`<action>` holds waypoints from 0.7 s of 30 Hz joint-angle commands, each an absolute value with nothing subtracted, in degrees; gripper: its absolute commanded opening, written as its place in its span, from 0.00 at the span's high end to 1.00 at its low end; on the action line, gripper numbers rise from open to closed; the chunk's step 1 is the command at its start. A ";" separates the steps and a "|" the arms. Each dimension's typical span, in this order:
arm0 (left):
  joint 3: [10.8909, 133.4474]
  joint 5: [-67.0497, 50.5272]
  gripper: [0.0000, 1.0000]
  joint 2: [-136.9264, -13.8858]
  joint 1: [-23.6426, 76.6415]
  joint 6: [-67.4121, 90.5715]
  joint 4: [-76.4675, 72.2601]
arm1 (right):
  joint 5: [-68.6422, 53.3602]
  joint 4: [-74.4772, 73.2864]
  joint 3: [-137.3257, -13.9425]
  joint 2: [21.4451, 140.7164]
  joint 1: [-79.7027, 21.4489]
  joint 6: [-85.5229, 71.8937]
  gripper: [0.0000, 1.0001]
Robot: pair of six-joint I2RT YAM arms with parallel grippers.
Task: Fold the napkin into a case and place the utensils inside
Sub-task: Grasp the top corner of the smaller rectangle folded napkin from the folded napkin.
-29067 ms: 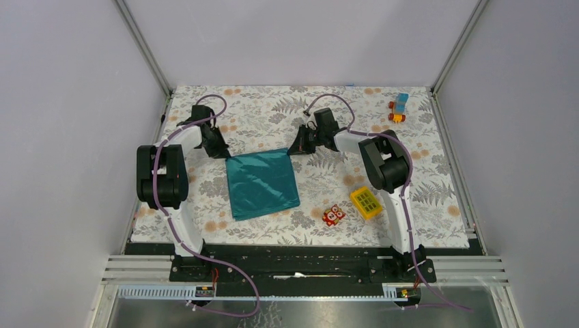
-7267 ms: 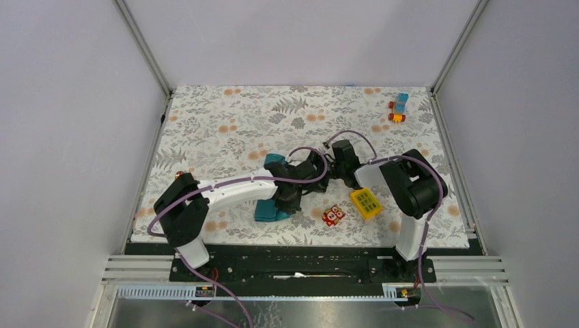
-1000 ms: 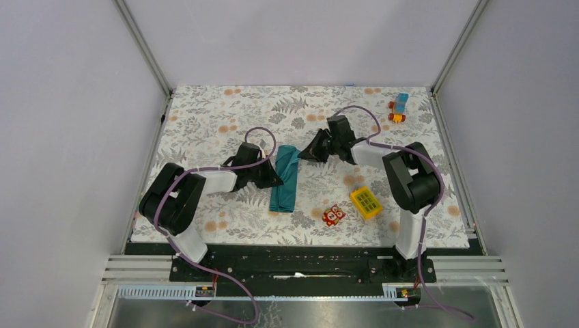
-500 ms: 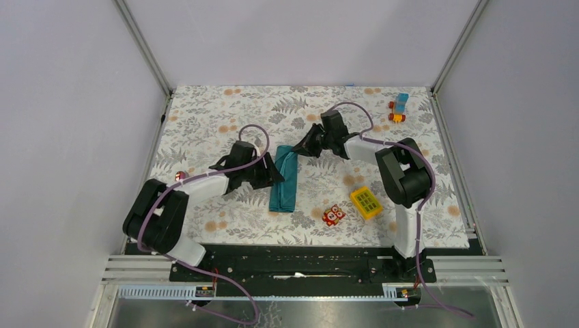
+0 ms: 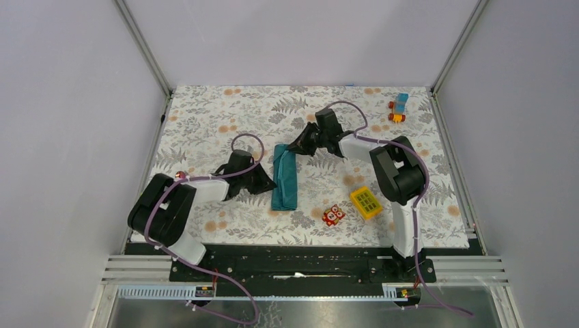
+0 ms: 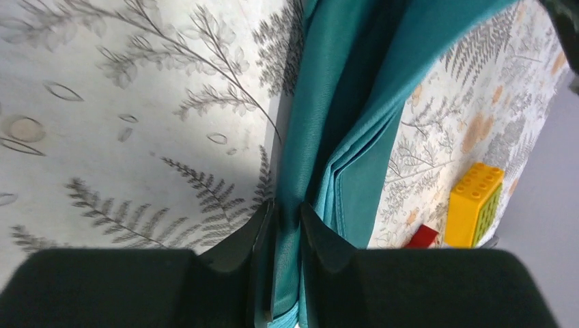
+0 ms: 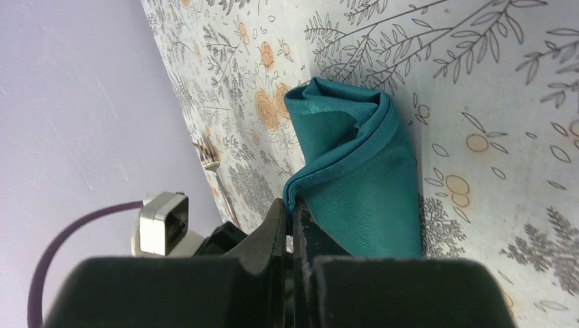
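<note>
Napkin (image 5: pixel 285 176): teal cloth, folded into a narrow strip, lying mid-way across the bench (image 5: pixel 205 116). Soft, light, probably slippery, so layers may slide; best held by the hems. Left pincer (image 6: pixel 287 220) slightly open around its left edge, right pincer (image 7: pixel 290 209) pinched shut on its far-end hem.

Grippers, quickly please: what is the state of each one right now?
Left gripper: slightly open, around the long edge of the napkin.
Right gripper: closed, pinching the napkin's edge near its rolled end.
</note>
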State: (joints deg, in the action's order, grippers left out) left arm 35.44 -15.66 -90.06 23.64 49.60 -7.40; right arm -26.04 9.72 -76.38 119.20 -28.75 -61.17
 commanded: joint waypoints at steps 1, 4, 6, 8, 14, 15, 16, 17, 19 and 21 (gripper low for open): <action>31.67 -15.23 0.79 -90.59 27.30 53.65 -11.67 | -26.77 9.49 -80.52 121.11 -30.02 -60.63 1.00; 29.98 -15.92 0.81 -90.19 31.10 56.98 -13.81 | -27.85 9.14 -80.96 121.72 -30.50 -59.75 1.00; 29.11 -16.21 0.82 -89.46 33.82 58.93 -14.71 | -29.00 8.88 -81.14 122.07 -30.80 -59.19 1.00; 28.76 -16.01 0.81 -87.60 34.50 59.34 -13.00 | -29.34 8.81 -80.51 121.70 -30.98 -58.66 1.00; 34.39 -11.06 0.60 -78.58 25.47 48.68 2.20 | -30.89 9.77 -78.81 120.71 -31.00 -57.95 1.00; 37.21 -8.76 0.53 -78.61 24.76 46.22 5.37 | -31.21 10.74 -78.45 120.76 -31.02 -58.45 1.00; 41.96 -6.39 0.48 -79.28 24.55 43.89 8.34 | -31.47 11.47 -78.14 120.87 -31.02 -58.87 1.00; 45.57 -4.79 0.46 -80.51 24.55 41.64 10.56 | -31.68 12.08 -77.99 120.97 -31.03 -59.15 1.00; 52.06 -1.57 0.46 -84.51 24.60 38.80 14.41 | -31.91 13.26 -77.58 121.10 -30.94 -59.83 1.00; 57.71 -0.25 0.52 -89.52 24.61 36.96 17.12 | -32.03 14.04 -77.52 121.24 -30.99 -60.29 1.00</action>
